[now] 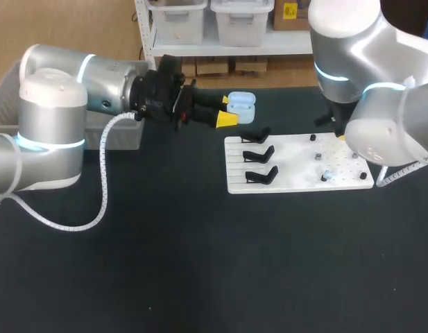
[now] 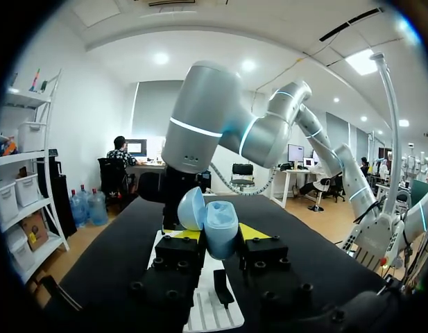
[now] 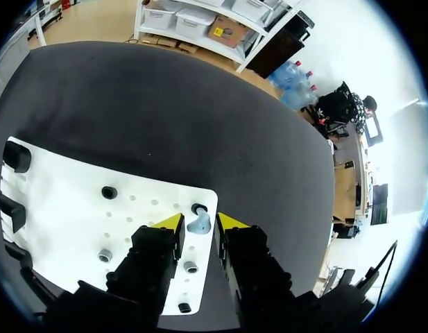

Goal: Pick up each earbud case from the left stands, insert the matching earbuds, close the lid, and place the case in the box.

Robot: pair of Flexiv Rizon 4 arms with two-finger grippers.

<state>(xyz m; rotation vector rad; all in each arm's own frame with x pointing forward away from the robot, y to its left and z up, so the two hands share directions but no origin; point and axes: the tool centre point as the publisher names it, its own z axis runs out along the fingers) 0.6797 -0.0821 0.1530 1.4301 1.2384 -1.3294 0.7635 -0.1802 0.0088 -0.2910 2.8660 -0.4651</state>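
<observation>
head view: left gripper point(image 1: 229, 114) clamps the open earbud case point(image 1: 241, 104) from both sides, in the air just off the far side of the white board point(image 1: 297, 177), probably presenting it for loading. the board's stands point(image 1: 259, 154) are bare. left wrist view: case upright, lid swung aside. right wrist view: right gripper point(image 3: 200, 219) is spread open over the board's edge, straddling an earbud point(image 3: 198, 227), seemingly lined up to pick.
</observation>
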